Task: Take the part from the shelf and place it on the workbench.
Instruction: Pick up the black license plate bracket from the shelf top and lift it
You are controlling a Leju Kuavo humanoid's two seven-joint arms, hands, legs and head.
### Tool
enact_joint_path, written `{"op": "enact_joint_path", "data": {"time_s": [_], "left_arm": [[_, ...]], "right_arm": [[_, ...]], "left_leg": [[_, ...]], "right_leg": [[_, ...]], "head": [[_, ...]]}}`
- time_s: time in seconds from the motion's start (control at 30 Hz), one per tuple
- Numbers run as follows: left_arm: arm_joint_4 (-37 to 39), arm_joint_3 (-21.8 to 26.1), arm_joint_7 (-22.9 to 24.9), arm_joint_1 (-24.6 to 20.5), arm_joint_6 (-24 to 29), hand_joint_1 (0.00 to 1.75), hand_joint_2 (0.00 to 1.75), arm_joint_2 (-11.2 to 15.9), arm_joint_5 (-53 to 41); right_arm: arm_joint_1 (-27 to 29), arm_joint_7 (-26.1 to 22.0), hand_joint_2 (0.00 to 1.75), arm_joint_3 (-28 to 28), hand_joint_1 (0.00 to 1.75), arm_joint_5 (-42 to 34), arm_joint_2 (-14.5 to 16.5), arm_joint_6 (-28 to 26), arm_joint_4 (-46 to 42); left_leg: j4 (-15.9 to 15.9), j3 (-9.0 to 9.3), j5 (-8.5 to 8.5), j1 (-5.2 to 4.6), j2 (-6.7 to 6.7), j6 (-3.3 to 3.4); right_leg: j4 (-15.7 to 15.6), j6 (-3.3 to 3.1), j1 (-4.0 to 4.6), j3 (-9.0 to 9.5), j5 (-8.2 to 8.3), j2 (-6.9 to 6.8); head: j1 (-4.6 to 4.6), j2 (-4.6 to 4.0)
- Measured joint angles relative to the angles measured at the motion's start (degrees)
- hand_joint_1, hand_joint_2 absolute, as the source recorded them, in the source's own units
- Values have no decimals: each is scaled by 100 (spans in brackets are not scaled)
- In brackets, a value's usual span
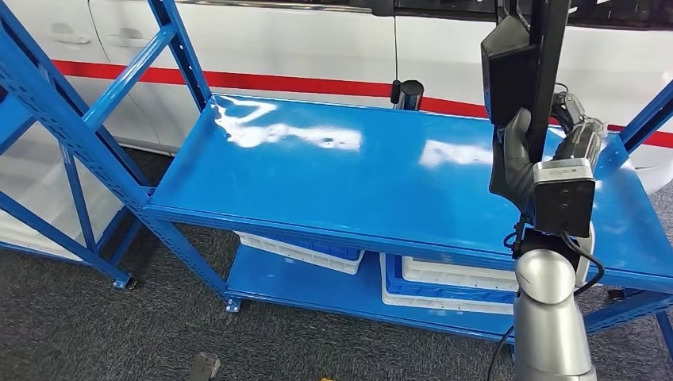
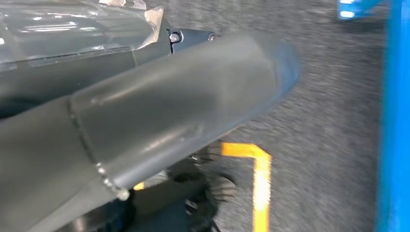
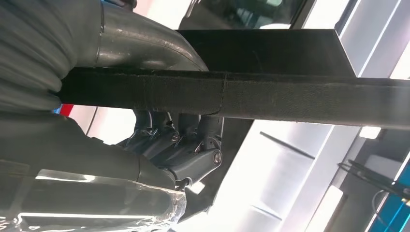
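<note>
The part (image 1: 520,59) is a long black angular piece standing upright over the right end of the blue shelf top (image 1: 333,175). My right hand (image 1: 548,147) grips it from behind, thumb on one side and dark fingers on the other. In the right wrist view the part (image 3: 290,101) runs across as a dark bar with a flat black plate behind it, and my fingers (image 3: 183,145) wrap under it. My left hand (image 2: 159,111) hangs over grey carpet, its thick thumb stretched out, with nothing in it.
A white vehicle (image 1: 301,48) with a red stripe stands right behind the shelf. White and blue crates (image 1: 444,282) sit on the lower shelf level. A blue rack frame (image 1: 71,135) rises at the left. A yellow floor marking (image 2: 261,179) lies on the carpet.
</note>
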Motion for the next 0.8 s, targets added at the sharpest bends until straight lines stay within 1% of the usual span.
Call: {"op": "enact_joint_path", "data": {"time_s": [0.1,0.17,0.23,0.27,0.3,0.33,0.37,0.4,0.43,0.5,0.53,0.57,0.6,0.63,0.67,0.7,0.73,0.77,0.8], "left_arm": [[15,62,566,3,205,0,0,0,17],[23,124,830,7,153,0,0,7,81],[26,180,962,12,68,0,0,13,130],[27,205,1004,16,38,0,0,15,139],[28,227,1032,19,18,0,0,16,142],[29,246,1057,21,-1,0,0,14,143],[30,255,1067,23,-14,0,0,11,142],[31,258,1072,21,-27,0,0,8,140],[31,261,1074,20,-45,0,0,5,139],[31,267,1079,19,-83,0,0,2,138],[31,272,1084,21,-104,0,0,1,144],[32,279,1089,23,-119,0,0,0,156],[33,286,1094,24,-133,0,0,0,175],[34,293,1099,25,-145,0,0,-1,197],[34,300,1101,25,-150,0,0,-2,222],[34,313,1103,24,-153,0,0,-2,244],[33,333,1103,20,-154,0,0,3,262],[33,357,1104,19,-154,0,0,7,282],[34,381,1107,19,-152,0,0,10,296]], "right_arm": [[49,-177,175,15,175,-733,-31,383,-22],[87,-240,175,29,175,-1036,-38,524,-23],[131,-257,175,37,175,-1172,-45,581,-31],[160,-258,175,40,175,-1208,-53,596,-45],[189,-258,175,42,175,-1231,-61,604,-69],[220,-257,175,43,175,-1253,-73,611,-103],[247,-255,175,44,175,-1262,-90,611,-139],[270,-252,175,46,175,-1268,-107,609,-175],[299,-248,175,49,175,-1270,-131,606,-209],[366,-239,175,56,175,-1266,-176,601,-259],[407,-233,175,57,175,-1261,-198,598,-276],[446,-226,175,57,175,-1257,-215,596,-285],[476,-219,175,57,175,-1250,-226,594,-289],[499,-212,175,58,175,-1244,-234,592,-292],[503,-207,175,58,175,-1242,-237,591,-292],[489,-202,175,58,175,-1239,-235,591,-292],[462,-199,175,60,175,-1239,-231,593,-292],[433,-195,175,61,175,-1240,-221,597,-291],[398,-188,175,62,175,-1243,-210,601,-287]], "left_leg": [[23,-3,-15,-13,2,22],[37,-6,-27,-18,3,41],[47,-11,-35,-21,2,57],[53,-14,-30,-26,2,71],[48,-14,-16,-29,2,90],[14,1,18,-11,9,116],[-33,24,60,5,19,141],[-81,45,95,25,31,164],[-120,64,124,45,43,179],[-128,64,135,45,51,191],[-127,59,135,44,51,190],[-125,55,136,47,51,188],[-120,51,137,54,51,184],[-109,45,136,65,52,176],[-88,38,129,84,52,160],[-44,20,110,100,52,127],[8,-17,90,111,47,86],[65,-52,69,110,39,40],[127,-94,56,103,25,0]], "right_leg": [[-5,5,-12,5,3,5],[-7,7,-18,6,3,6],[-8,10,-21,6,3,6],[-11,22,-25,8,12,6],[-18,38,-26,11,24,6],[-10,55,-13,2,18,7],[43,65,-2,-24,-24,6],[192,56,8,-90,-127,4],[444,37,16,-196,-275,2],[1093,4,0,-456,-583,0],[1394,9,-7,-577,-692,0],[1606,30,-18,-657,-754,-1],[1652,75,-36,-656,-744,-3],[1566,137,-62,-586,-684,-6],[1268,209,-91,-408,-559,-13],[833,284,-125,-169,-437,-19],[500,316,-124,43,-341,-2],[268,319,-123,182,-280,18],[172,286,-115,237,-277,42]], "head": [[-2,0],[-4,0],[-3,0],[-2,0],[-3,0],[-2,0],[0,0],[5,0],[11,0],[15,0],[17,0],[18,0],[20,0],[21,0],[20,0],[23,0],[28,0],[32,0],[37,0]]}}
